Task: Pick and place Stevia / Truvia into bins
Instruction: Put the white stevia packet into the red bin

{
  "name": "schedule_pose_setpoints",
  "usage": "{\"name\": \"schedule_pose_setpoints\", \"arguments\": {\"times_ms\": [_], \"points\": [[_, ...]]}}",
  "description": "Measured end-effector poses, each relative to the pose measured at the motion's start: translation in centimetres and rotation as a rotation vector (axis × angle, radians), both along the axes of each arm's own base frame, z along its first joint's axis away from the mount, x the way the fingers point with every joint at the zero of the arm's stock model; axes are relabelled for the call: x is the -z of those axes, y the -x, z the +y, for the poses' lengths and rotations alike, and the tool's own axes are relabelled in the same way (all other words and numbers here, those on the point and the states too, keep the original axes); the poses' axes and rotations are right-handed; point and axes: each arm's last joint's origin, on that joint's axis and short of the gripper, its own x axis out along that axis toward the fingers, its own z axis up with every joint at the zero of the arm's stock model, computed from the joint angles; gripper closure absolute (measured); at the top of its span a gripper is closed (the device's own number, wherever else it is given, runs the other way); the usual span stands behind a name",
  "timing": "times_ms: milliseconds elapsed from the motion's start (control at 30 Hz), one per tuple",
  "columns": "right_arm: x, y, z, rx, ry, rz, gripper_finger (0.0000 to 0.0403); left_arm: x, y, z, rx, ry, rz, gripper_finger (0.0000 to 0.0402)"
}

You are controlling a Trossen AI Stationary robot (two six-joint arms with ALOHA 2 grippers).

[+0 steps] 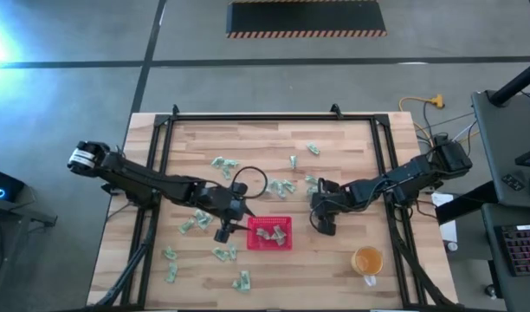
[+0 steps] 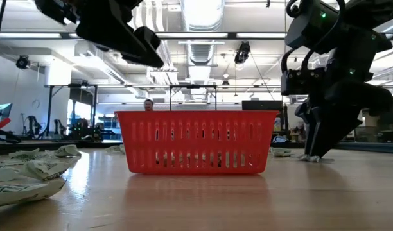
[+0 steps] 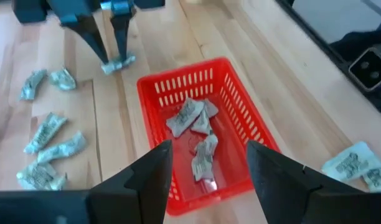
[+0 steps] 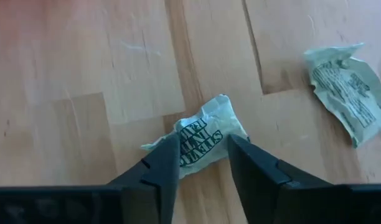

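Observation:
The red tray (image 1: 251, 234) (image 3: 178, 87) stands on the wooden table with several pale green Stevia sachets (image 3: 192, 118) lying in it. My left gripper (image 1: 223, 229) (image 3: 209, 149) hovers open just off the tray's left wall, nothing between its fingers. To the tray's right, my right gripper (image 1: 324, 227) (image 4: 203, 140) points steeply down at a crumpled sachet (image 4: 204, 124) lying flat on the table. Its fingers stand a little apart over that sachet. More loose sachets (image 1: 196, 224) lie scattered over the table. My right gripper comes at the sachet from above, fingers slanting steeply down. A middle strip of the sachet (image 4: 203, 144) shows in the gap, and both its ends reach out past the fingers. The fingertips (image 2: 310, 156) are down at the tabletop, on or against the paper. The sachet lies on the table.
A translucent orange cup (image 1: 367, 260) stands near the front right. Another sachet (image 4: 343, 93) lies close to my right gripper. Sachets cluster behind the tray (image 1: 282, 186) and at the front left (image 1: 171, 270). A black frame (image 1: 161, 156) borders the table.

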Motion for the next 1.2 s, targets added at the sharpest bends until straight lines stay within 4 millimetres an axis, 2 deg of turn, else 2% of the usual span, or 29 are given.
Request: {"name": "schedule_pose_setpoints", "arguments": {"times_ms": [233, 300, 700, 933, 1200], "points": [[-0.2, -0.2, 0.1, -0.068, 0.026, -0.006, 0.0377, -0.9, 0.7, 0.3, -0.022, -0.009, -0.019, 0.0212], [-0.5, -0.5, 0.1, -0.091, 0.035, -0.016, 0.0389, -0.9, 1.0, 0.4, -0.058, -0.017, 0.001, 0.0212], [-2.9, -2.7, 0.6, -0.199, 0.089, -0.129, 0.0394, 1.2, 4.0, 2.1, -0.429, -0.178, 0.3, 0.0212], [-4.7, -4.3, 1.1, -0.278, 0.122, -0.276, 0.0394, 1.9, 4.5, 2.5, -0.509, -0.284, 0.318, 0.0212], [-6.1, -5.3, 2.9, -0.437, 0.09, -0.48, 0.0394, 3.1, 5.2, 2.8, -0.527, -0.334, 0.356, 0.0212]]}}
